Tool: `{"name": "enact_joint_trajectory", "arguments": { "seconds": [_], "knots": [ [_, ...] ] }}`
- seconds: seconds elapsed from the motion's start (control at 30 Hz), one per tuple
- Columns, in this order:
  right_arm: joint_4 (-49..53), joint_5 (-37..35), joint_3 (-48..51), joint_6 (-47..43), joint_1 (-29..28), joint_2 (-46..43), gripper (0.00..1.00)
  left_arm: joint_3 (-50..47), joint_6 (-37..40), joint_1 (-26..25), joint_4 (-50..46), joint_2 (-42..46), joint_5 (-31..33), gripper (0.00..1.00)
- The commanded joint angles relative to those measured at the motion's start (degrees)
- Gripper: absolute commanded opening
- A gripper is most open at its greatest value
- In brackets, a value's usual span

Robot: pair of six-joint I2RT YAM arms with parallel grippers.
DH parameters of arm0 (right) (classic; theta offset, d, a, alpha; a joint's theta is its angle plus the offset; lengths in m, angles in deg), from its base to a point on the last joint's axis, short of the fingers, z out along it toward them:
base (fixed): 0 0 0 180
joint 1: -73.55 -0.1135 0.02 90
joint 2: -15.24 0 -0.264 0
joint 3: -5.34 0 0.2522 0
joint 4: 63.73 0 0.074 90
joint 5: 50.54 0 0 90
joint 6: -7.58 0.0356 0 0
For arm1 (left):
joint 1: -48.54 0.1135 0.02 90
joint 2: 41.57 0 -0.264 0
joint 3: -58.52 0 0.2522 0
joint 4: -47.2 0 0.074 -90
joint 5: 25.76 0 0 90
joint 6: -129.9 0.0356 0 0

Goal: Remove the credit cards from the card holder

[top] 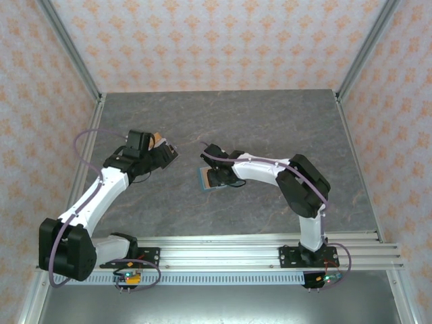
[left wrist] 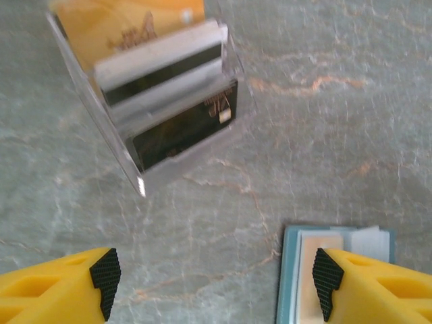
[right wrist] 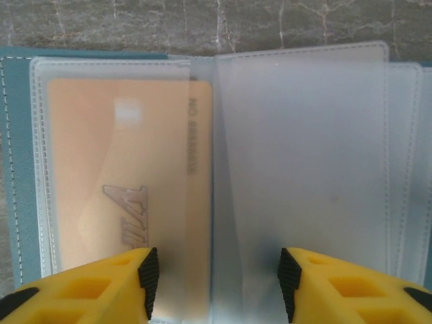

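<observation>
The teal card holder (right wrist: pixel 13 169) lies open flat on the table, its clear sleeves facing up. An orange-tan credit card (right wrist: pixel 121 169) sits inside the left sleeve; the right sleeve looks bare. My right gripper (right wrist: pixel 217 283) hovers right over it, open, its pads either side of the middle fold. In the top view the card holder (top: pixel 204 179) is under the right gripper (top: pixel 214 177). My left gripper (left wrist: pixel 214 283) is open over bare table, nothing between its pads; the card holder's corner (left wrist: pixel 290 270) shows by its right finger.
A clear plastic stand (left wrist: pixel 88 101) ahead of the left gripper holds an orange card (left wrist: pixel 121 23), a grey-white card (left wrist: pixel 158 64) and a dark card (left wrist: pixel 179 131) upright. In the top view the stand (top: pixel 159 139) is left of centre. Patterned walls ring the grey marbled table (top: pixel 270 128).
</observation>
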Motion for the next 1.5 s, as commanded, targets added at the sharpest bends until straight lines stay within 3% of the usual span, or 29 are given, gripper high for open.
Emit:
{"name": "enact_joint_trajectory", "arguments": {
  "seconds": [0.0,0.17,0.3,0.5,0.77,1.47],
  "knots": [
    [1.73,-1.41,0.52,-0.61,0.02,2.73,0.48,-1.18,-4.25,-2.79,1.09,-1.48,-1.97,0.77],
    [0.55,0.72,1.37,-0.65,0.27,2.81,0.42,-2.24,-8.51,-7.18,7.34,-6.30,-7.75,0.70],
    [-0.11,2.25,2.28,-0.48,0.79,2.43,0.40,-2.22,-12.63,-10.85,13.73,-11.60,-10.86,0.59],
    [-1.12,3.48,3.77,0.01,1.86,1.08,0.36,-0.47,-16.95,-15.28,16.10,-16.76,-10.13,0.49],
    [-3.26,8.37,5.68,1.35,3.92,-0.08,0.29,-0.54,-21.06,-17.11,21.89,-22.89,-11.94,0.37],
    [-3.77,9.71,6.54,2.41,5.56,0.08,0.16,6.25,-18.21,-18.35,12.89,-28.25,-9.80,0.37]
  ]
}}
